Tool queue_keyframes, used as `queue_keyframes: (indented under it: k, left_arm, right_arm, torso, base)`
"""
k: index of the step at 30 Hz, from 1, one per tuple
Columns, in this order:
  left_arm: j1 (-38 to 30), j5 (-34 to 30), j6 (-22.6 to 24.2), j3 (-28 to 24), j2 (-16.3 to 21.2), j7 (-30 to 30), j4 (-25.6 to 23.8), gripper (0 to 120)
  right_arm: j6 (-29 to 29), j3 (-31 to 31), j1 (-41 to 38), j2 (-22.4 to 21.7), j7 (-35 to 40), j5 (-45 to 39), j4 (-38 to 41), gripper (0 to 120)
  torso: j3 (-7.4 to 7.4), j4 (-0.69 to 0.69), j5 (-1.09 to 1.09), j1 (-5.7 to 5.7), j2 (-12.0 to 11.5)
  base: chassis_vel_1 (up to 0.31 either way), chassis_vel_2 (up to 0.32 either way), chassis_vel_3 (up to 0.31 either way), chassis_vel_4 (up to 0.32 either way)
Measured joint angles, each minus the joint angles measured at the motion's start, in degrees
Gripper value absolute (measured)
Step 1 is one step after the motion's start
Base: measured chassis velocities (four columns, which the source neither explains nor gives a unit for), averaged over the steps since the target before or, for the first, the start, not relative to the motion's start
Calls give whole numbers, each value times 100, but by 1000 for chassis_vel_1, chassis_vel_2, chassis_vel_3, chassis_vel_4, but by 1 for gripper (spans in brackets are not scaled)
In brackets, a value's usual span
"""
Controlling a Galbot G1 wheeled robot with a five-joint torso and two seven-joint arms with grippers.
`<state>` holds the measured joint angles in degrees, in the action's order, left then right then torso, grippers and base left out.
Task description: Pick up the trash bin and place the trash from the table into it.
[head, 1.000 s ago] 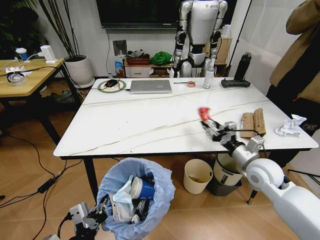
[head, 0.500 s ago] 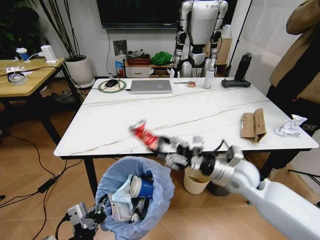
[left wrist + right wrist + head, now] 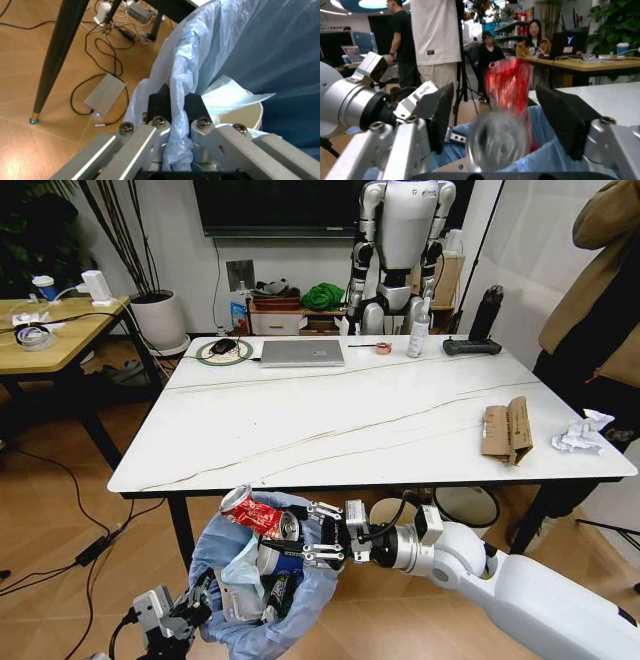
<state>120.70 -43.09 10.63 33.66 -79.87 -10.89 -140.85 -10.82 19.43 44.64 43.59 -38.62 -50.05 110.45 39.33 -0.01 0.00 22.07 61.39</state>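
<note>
- Currently, step in hand: dropping the crushed red can (image 3: 258,515) into the trash bin (image 3: 262,580).
- Right claw (image 3: 318,540): over the bin's rim, below the near edge of the table (image 3: 330,415). Fingers spread wide with nothing between the pads; the can is falling just ahead of them, tilted, above the litter.
- Left claw (image 3: 174,107): low beside the bin, pinched tight on a fold of the blue bag (image 3: 260,45), holding the bin up.
- Bin contents under my right claw: paper cup (image 3: 283,560), wrappers.
- Left on the table, well away from my claws: torn cardboard (image 3: 507,430), crumpled tissue (image 3: 582,430).
- Next move, I judge: draw the right claw clear and reach for the cardboard.
- Hard to make out: where the can will settle; it is smeared in the right wrist view.
</note>
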Motion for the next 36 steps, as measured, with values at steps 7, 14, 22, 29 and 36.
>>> queue_keyframes:
  k: [7,14,22,29,36]
  left_arm:
    - [-5,-33,9,-21,20,-28,31,0]
    - [1,-36,10,-91,167,-87,188,0]
    - [0,15,10,-124,229,-190,282,0]
    - [-181,3,7,-192,481,-189,407,0]
    - [-396,-113,7,-220,697,-193,475,0]
  right_arm:
    - [-67,-175,60,-1,60,-70,-1,90]
    - [-367,-1024,214,38,1307,-389,-51,100]
    - [-76,-2199,626,-66,1722,-731,-676,100]
    - [-92,-3923,1957,2,1777,-602,-815,100]
    - [-76,-5339,3458,449,1699,-279,-588,100]
  torso:
    - [0,0,0,0,0]
    - [0,1,1,0,0]
    - [0,2,1,0,0]
    - [0,-1,0,0,0]
    - [-1,-1,0,0,0]
  base:
    - [0,0,0,0]
    - [0,0,0,0]
    - [0,0,0,0]
    - [0,0,0,0]
    - [0,0,0,0]
